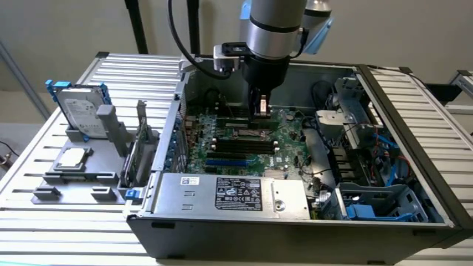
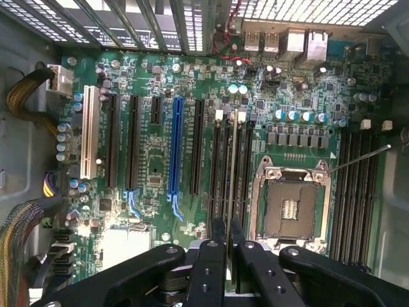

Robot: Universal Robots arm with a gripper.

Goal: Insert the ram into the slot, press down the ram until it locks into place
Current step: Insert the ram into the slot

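My gripper (image 1: 260,113) hangs inside the open computer case, above the green motherboard (image 1: 196,141). In the wrist view its black fingers (image 2: 211,256) stand close together, shut on a thin pale strip, which I take for the top edge of the ram (image 2: 230,166). That edge runs in line with the middle one of three long black slots (image 2: 217,166) with white end clips, beside the bare CPU socket (image 2: 291,204). Whether the ram sits in the slot or hovers just over it cannot be told. In the exterior view the same slots (image 1: 244,145) lie below the gripper.
A blue slot (image 2: 176,147) and black expansion slots lie beside the memory slots. Another bank of memory slots (image 2: 354,192) lies past the socket. Case walls, cables (image 2: 19,102), a drive cage (image 1: 362,155) and a power supply (image 1: 232,194) hem the board in. A fixture with a hard drive (image 1: 81,111) stands outside the case.
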